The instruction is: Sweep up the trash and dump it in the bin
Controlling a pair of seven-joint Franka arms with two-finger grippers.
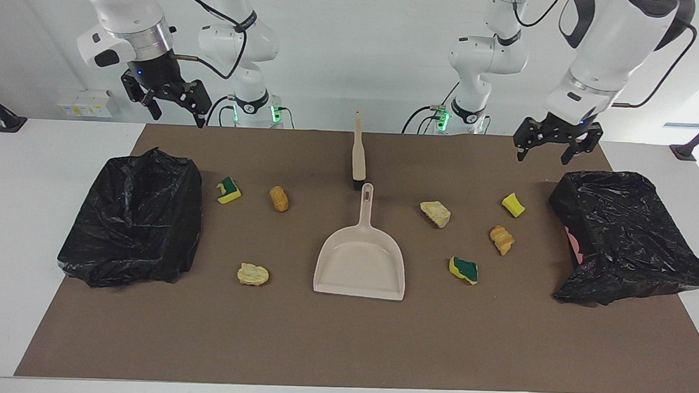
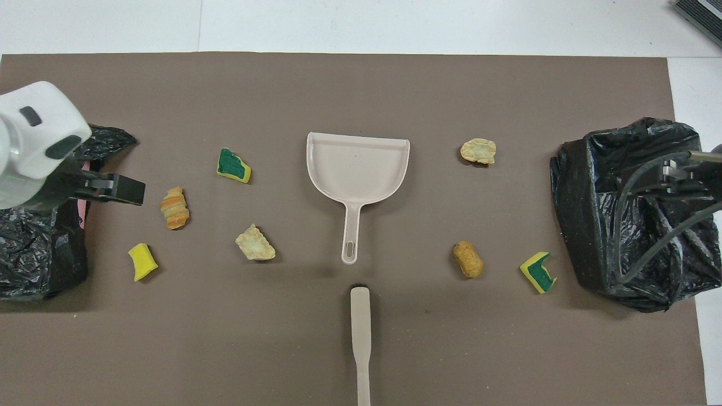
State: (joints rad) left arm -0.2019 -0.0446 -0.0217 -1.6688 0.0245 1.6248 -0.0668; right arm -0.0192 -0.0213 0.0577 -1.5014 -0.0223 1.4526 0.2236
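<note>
The trash is scattered over the brown mat: yellow-green sponges (image 1: 228, 190) (image 1: 513, 204) (image 1: 464, 270) and bread-like lumps (image 1: 279, 198) (image 1: 253, 274) (image 1: 435, 213) (image 1: 502, 239). A beige dustpan (image 1: 360, 261) lies in the middle, its handle toward the robots. A beige brush (image 1: 359, 156) lies just nearer to the robots. Black-bagged bins (image 1: 133, 218) (image 1: 627, 235) stand at both ends. My left gripper (image 1: 552, 148) hangs open and empty above the mat beside its end's bin; overhead, this left gripper (image 2: 132, 190) shows beside a striped lump (image 2: 174, 207). My right gripper (image 1: 175, 103) hangs open and empty over the other bin.
The mat (image 1: 344, 347) lies on a white table (image 1: 29, 208). The stretch of mat farther from the robots than the dustpan holds nothing. The right arm's cables (image 2: 648, 225) hang over its bin in the overhead view.
</note>
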